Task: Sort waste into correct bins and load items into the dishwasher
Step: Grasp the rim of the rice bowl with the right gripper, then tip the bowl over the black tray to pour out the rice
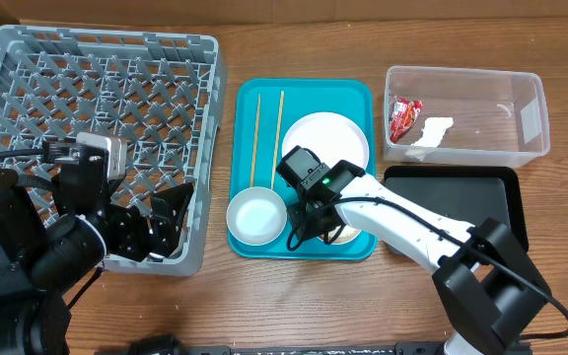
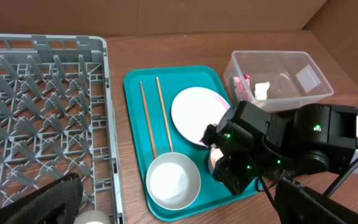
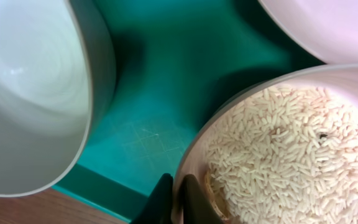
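My right gripper (image 3: 178,183) is shut on the rim of a pale bowl (image 3: 197,149) full of rice-like food scraps (image 3: 291,143), at the front right of the teal tray (image 1: 304,91). An empty white bowl (image 1: 256,215) sits beside it, with the white plate (image 1: 328,138) behind and two chopsticks (image 1: 256,138) to the left. My left gripper (image 2: 176,183) is open over the front right corner of the grey dish rack (image 1: 28,59). A white cup (image 2: 92,218) shows below it. The clear tub (image 1: 481,148) holds the red wrapper (image 1: 403,116) and the tissue (image 1: 432,133).
The black tray (image 1: 461,197) lies in front of the clear tub, to the right of the teal tray. My right arm (image 1: 402,222) stretches across the gap between them. The dish rack's grid floor takes up the left of the table.
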Robot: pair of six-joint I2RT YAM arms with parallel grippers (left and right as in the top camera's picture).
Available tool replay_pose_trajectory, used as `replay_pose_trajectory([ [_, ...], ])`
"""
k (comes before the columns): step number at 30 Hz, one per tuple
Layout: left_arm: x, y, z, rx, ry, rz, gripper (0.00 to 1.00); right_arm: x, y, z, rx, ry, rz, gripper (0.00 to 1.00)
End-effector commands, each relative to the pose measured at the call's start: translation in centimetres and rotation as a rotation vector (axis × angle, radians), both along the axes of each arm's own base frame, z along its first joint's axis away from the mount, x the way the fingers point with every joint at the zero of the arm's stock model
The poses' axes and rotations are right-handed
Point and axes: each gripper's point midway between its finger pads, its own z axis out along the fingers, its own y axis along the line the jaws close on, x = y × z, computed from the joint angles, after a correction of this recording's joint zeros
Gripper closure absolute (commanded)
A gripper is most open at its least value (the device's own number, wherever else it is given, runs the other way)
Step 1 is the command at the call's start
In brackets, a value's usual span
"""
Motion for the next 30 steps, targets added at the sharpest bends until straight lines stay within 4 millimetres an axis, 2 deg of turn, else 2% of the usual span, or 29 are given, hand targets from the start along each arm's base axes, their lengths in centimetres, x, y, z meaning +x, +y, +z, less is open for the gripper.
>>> replay_pose_trajectory([
  [1, -0.1, -0.1, 0.4, 0.018, -0.022, -0.012, 0.0, -0.3, -0.3, -0.5, -0.013, 0.018, -0.002, 0.81],
  [4, -0.1, -0.1, 0.4, 0.018, -0.022, -0.012, 0.0, -0.4, -0.4, -1.3, -0.029, 0.032, -0.001, 0.8],
  [7, -0.1, -0.1, 0.4, 0.018, -0.022, -0.012, 0.0, -0.5, -0.5, -1.7, -0.038, 0.041, -0.001, 0.94],
  [8, -0.1, -0.1, 0.4, 0.018, -0.022, -0.012, 0.0, -0.5, -0.6, -1.7, -0.041, 0.039, -0.001, 0.96],
  [11, -0.1, -0.1, 0.4, 0.018, -0.022, -0.012, 0.0, -0.2, -0.8, -1.4, -0.056, 0.028, -0.003, 0.96],
  [14, -0.1, -0.1, 0.4, 0.018, -0.021, -0.012, 0.0, -0.2, -0.8, -0.3, -0.064, 0.035, -0.004, 0.96],
  [19, -0.1, -0.1, 0.4, 0.018, -0.021, -0.012, 0.0, 0.3, -0.4, 3.7, -0.027, 0.004, -0.042, 0.96],
  [23, -0.1, -0.1, 0.4, 0.018, -0.021, -0.012, 0.0, 1.4, -0.6, 8.0, 0.084, -0.053, -0.145, 0.96],
  [27, -0.1, -0.1, 0.4, 0.018, -0.021, -0.012, 0.0, 2.7, -2.9, 12.8, 0.214, -0.108, -0.259, 0.96],
  [30, -0.1, -0.1, 0.4, 0.018, -0.021, -0.012, 0.0, 3.3, -5.7, 16.2, 0.311, -0.143, -0.334, 0.96],
])
